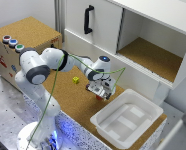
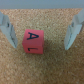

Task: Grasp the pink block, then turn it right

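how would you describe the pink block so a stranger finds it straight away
Look at the cork tabletop beside the white bin. Under the gripper sits the pink block, between its open fingers. It has dark letters.

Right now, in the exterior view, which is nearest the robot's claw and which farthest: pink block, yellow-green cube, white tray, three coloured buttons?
1. pink block, directly beneath the gripper.
2. yellow-green cube, toward the exterior view's left.
3. white tray, toward the lower right; rim roughly as close as the cube.
4. coloured buttons, far left, on the box.

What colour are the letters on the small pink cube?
Dark blue-black letters on the small pink cube, clearest in the wrist view.
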### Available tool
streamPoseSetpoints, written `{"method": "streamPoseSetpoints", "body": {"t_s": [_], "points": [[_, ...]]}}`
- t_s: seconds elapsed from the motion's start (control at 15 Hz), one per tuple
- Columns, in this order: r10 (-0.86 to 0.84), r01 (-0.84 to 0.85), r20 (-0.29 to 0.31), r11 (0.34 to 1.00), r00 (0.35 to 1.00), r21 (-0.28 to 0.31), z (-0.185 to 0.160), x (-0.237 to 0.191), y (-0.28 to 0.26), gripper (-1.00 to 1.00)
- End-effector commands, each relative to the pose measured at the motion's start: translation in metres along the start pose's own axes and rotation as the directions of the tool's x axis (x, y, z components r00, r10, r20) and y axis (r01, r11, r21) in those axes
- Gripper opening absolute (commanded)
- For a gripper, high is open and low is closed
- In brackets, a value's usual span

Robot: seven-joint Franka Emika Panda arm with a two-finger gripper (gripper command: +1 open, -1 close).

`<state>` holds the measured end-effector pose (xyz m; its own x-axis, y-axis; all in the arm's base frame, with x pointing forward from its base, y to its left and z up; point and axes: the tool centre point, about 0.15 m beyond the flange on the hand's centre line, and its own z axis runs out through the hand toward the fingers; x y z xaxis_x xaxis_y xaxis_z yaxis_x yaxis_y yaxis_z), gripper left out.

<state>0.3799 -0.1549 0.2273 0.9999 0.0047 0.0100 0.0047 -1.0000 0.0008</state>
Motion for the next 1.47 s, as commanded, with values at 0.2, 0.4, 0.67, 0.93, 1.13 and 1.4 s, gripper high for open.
{"method": "streamPoseSetpoints", "body": {"t_s": [0.2,0.4,0.67,0.93,1.13,1.4], "points": [[0.181,-0.177,0.037,0.981,0.983,-0.081,0.021,0.031,-0.014,1.00],[0.196,-0.193,0.037,0.979,0.980,-0.067,0.023,0.021,-0.009,-1.00],[0.171,-0.169,0.047,0.984,0.984,-0.048,0.028,0.016,-0.006,-1.00],[0.134,-0.132,0.043,0.990,0.990,-0.054,0.025,0.015,-0.002,-1.00],[0.093,-0.089,0.051,0.994,0.994,-0.068,0.018,0.013,0.010,-1.00],[-0.073,0.073,0.017,0.996,0.997,-0.043,-0.005,0.019,0.017,-1.00]]}}
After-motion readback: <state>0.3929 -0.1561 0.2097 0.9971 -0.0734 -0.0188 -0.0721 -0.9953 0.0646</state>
